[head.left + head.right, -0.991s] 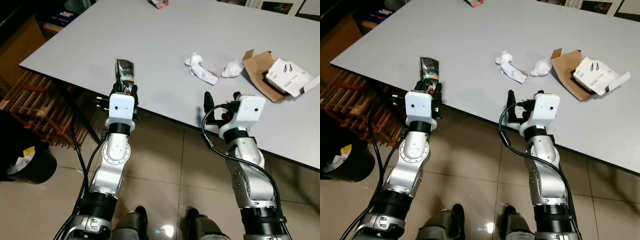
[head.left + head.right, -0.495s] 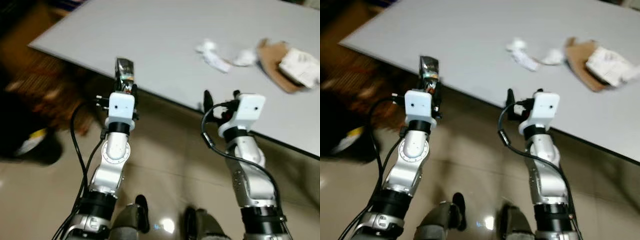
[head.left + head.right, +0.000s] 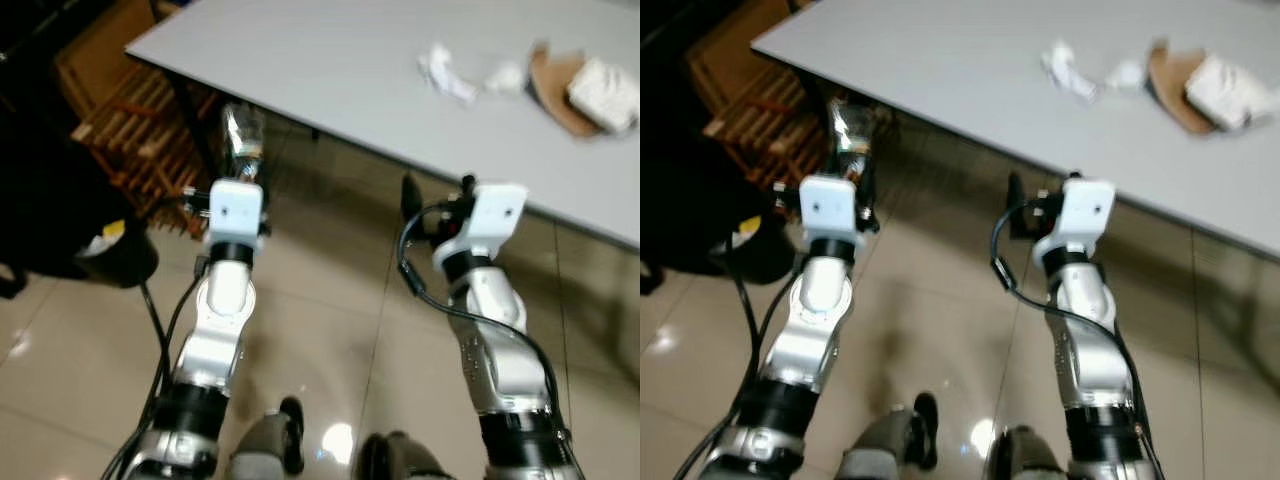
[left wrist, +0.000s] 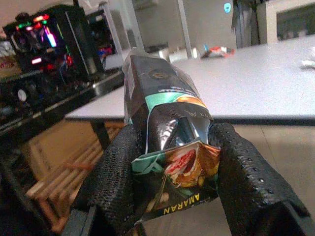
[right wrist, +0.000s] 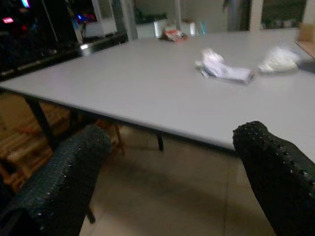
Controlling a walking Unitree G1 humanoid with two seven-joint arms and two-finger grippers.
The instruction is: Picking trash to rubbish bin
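Left gripper (image 4: 170,169): clamping the snack wrapper (image 4: 167,142) between both black fingers (image 4: 115,172); the pinch is sitting low on the packet, so the crumpled foil is sticking out forward beyond the jaws, clear of the floor for carrying.
Right gripper (image 5: 167,162): fingers spread wide with nothing between them; held free in front of the table edge, likely being kept ready for the next piece.
Table (image 3: 330,60): grey top, lying ahead and to the right of both arms; both grippers are now off its surface and over the tiled floor (image 3: 330,300).
Rubbish bin (image 3: 120,255): dark container standing on the floor to the left, near the wooden rack (image 3: 140,130); some rubbish is already showing inside. The wrapper is well apart from it, held up ahead of the left arm, near the table's corner.
Cardboard piece (image 3: 555,85): lying on the far right of the table with a white packet (image 3: 605,95) resting on it; awaiting pickup.
Crumpled tissues (image 3: 445,72): two white wads on the table just beside the cardboard, untouched.
Step, judged: transport under way; drop not yet made.
Note: head views are blurring, fine detail unreliable.
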